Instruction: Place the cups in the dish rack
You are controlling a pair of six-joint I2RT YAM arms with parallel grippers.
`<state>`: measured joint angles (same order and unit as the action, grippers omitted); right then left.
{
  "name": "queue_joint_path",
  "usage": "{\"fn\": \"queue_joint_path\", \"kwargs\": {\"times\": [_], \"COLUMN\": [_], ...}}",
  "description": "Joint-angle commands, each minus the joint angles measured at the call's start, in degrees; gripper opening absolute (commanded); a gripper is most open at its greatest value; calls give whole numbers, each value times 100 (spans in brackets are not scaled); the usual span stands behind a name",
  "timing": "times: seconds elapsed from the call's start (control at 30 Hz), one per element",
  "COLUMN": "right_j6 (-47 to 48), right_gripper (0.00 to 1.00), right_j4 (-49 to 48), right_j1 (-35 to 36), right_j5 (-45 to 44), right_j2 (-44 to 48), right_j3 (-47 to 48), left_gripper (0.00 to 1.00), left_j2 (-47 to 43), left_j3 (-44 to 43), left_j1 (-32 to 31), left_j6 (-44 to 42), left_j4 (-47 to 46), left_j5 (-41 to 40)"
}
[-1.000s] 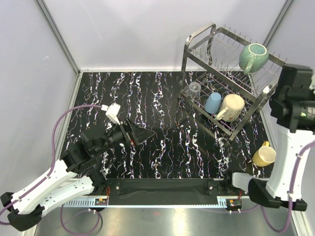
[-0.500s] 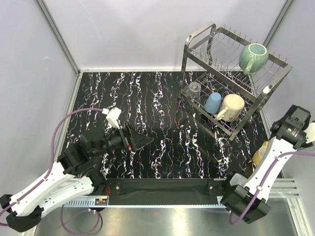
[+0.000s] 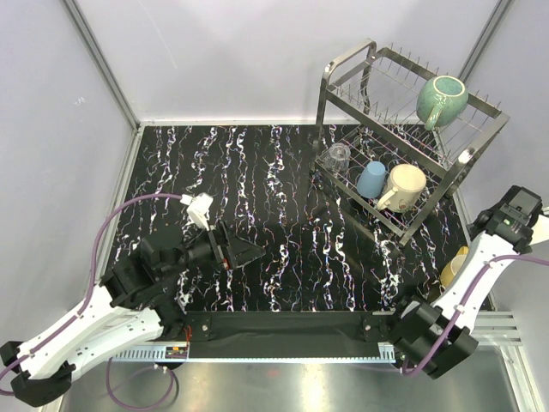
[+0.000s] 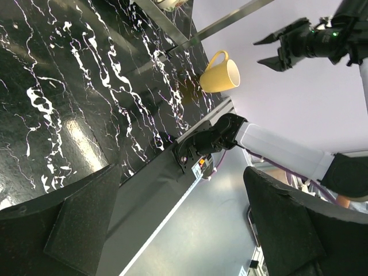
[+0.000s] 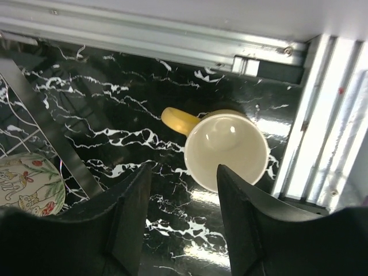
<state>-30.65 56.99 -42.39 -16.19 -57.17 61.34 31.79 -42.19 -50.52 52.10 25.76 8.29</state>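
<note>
The yellow mug (image 5: 227, 150) stands upright on the black marbled table at the right edge, its handle pointing to the back. My right gripper (image 5: 183, 168) hangs open just above and short of it, with nothing between the fingers. From above, my right arm hides most of the yellow mug (image 3: 453, 268). The dish rack (image 3: 347, 64) holds the teal mug (image 3: 442, 99) on its upper tier. On its lower tier are the glass tumbler (image 3: 338, 156), the light-blue cup (image 3: 371, 178) and the cream mug (image 3: 403, 186). My left gripper (image 3: 244, 251) is open and empty, over the table's left half.
An aluminium frame rail (image 5: 313, 115) and the wall run close beside the yellow mug on the right. The rack's steel leg (image 5: 43, 123) stands to its left. A black strip (image 3: 283, 324) lies along the near edge between the arm bases.
My right arm has swung from high beside the rack down toward the right edge, over the yellow mug. The left arm has drifted slightly back toward its base.
</note>
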Motion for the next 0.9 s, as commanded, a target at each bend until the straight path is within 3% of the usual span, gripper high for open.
{"fn": "queue_joint_path", "kwargs": {"times": [0.0,0.87], "right_j6": [-221,-503], "right_gripper": [56,53], "right_j4": [-364,-1155], "right_j1": [-32,-32], "right_j5": [502,397], "right_j2": [-146,-963], "right_j3": [-210,-1054], "left_gripper": [95,95], "left_j2": [-120,-94], "left_j3": [62,168], "left_j1": [-28,-28], "left_j6": [-6,169], "left_j4": [-264,-598], "left_j5": [243,357]}}
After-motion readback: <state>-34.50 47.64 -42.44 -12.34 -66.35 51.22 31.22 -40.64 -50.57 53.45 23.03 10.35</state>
